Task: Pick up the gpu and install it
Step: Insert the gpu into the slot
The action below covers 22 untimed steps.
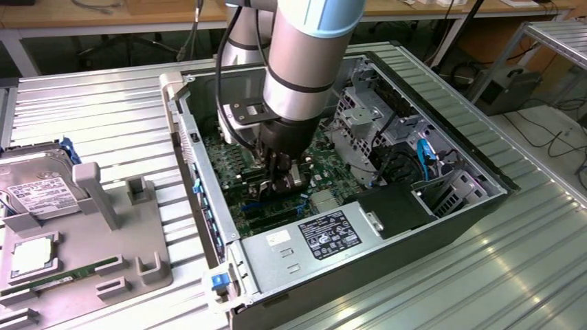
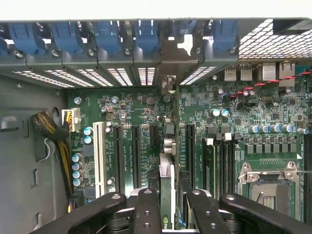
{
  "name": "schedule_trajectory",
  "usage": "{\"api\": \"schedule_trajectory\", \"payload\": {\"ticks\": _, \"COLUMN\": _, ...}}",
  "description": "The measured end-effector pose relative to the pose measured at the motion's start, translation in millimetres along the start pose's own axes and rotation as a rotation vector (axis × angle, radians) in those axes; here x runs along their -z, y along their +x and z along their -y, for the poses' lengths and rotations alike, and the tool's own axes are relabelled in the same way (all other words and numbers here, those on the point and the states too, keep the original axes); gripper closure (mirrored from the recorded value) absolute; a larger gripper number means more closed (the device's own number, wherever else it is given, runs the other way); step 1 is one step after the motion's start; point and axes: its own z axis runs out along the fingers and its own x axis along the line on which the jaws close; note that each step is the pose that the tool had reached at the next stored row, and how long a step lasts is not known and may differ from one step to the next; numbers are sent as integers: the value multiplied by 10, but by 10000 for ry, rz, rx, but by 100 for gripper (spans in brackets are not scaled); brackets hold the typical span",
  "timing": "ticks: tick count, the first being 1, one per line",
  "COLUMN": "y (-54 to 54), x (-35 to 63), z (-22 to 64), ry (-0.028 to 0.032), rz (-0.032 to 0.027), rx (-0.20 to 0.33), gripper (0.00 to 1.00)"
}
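I have the gripper down inside the open computer case. Its black jaws are clenched on the gpu, which stands edge-on between the fingers over the green motherboard; I cannot tell if it touches a slot. The case also holds one boxy silver power supply at its near end. I count five blue plastic clips along the perforated rear wall. At the exterior view's left, a grey moulded tray carries one hard drive, one square silver chip and one narrow green memory stick.
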Motion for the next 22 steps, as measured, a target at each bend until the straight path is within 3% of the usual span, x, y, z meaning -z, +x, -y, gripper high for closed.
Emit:
{"api": "schedule_trajectory", "payload": {"ticks": 12, "y": -9, "x": 32, "z": -2, "ry": 1, "rz": 8, "rx": 8, "gripper": 74}}
{"api": "schedule_trajectory", "payload": {"ticks": 22, "y": -24, "x": -10, "z": -39, "ry": -2, "rz": 27, "rx": 19, "gripper": 74}}
